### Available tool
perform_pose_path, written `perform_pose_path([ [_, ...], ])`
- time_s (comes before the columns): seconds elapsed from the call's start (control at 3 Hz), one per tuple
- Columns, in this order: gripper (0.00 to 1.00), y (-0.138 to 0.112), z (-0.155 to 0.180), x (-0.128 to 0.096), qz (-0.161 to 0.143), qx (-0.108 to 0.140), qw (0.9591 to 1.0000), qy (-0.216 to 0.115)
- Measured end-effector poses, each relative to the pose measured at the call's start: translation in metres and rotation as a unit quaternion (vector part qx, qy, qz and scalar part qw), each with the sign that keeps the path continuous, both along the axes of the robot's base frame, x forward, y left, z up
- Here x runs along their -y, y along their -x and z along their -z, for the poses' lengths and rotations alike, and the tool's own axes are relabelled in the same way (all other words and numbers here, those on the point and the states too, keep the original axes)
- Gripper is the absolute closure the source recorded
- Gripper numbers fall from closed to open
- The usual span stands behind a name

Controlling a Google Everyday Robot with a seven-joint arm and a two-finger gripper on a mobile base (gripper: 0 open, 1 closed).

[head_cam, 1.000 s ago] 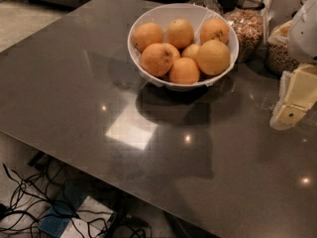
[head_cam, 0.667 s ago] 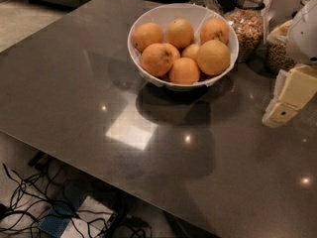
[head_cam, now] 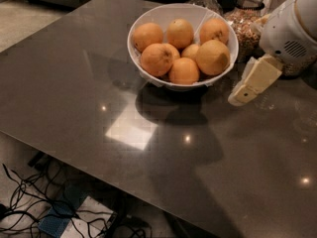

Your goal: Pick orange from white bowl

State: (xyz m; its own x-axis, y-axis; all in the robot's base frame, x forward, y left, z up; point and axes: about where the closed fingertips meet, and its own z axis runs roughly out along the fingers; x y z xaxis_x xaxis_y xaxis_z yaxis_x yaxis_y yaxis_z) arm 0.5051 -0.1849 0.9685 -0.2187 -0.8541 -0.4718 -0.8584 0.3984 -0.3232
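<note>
Kitchen: dark counter (head_cam: 74,83), grain jars (head_cam: 246,23).

A: How is the scene lit?

B: Warm, rather dim light is cast from above. A pale rectangular reflection (head_cam: 130,128) is seen on the dark table (head_cam: 59,83), and small pinpoint glints (head_cam: 187,139) are scattered across it.

A: Where are shadows found?

B: A deep shadow (head_cam: 166,100) is thrown on the table just in front of the white bowl (head_cam: 148,73) and is carried on toward the near edge. The gripper (head_cam: 242,94), held just right of the bowl above the table, is brightly lit on its cream face.

A: And the fruit?

B: The orange (head_cam: 213,57) is lit softly from above, and its underside is left shaded. The floor (head_cam: 20,182) below the table is left dim. Blocky patterning is noticed in the reflection.
</note>
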Motion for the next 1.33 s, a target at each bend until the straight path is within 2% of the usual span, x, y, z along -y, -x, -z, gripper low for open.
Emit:
perform_pose_path([
  [0.33,0.0,-0.024,-0.008,-0.009,-0.008,0.018,0.9995,-0.024],
  [0.67,0.0,-0.024,-0.008,-0.009,-0.008,0.018,0.9995,-0.024],
  [1.0,0.0,-0.034,-0.004,-0.014,0.006,0.037,0.9981,-0.049],
  [1.33,0.0,-0.057,0.0,-0.023,0.032,0.064,0.9926,-0.098],
])
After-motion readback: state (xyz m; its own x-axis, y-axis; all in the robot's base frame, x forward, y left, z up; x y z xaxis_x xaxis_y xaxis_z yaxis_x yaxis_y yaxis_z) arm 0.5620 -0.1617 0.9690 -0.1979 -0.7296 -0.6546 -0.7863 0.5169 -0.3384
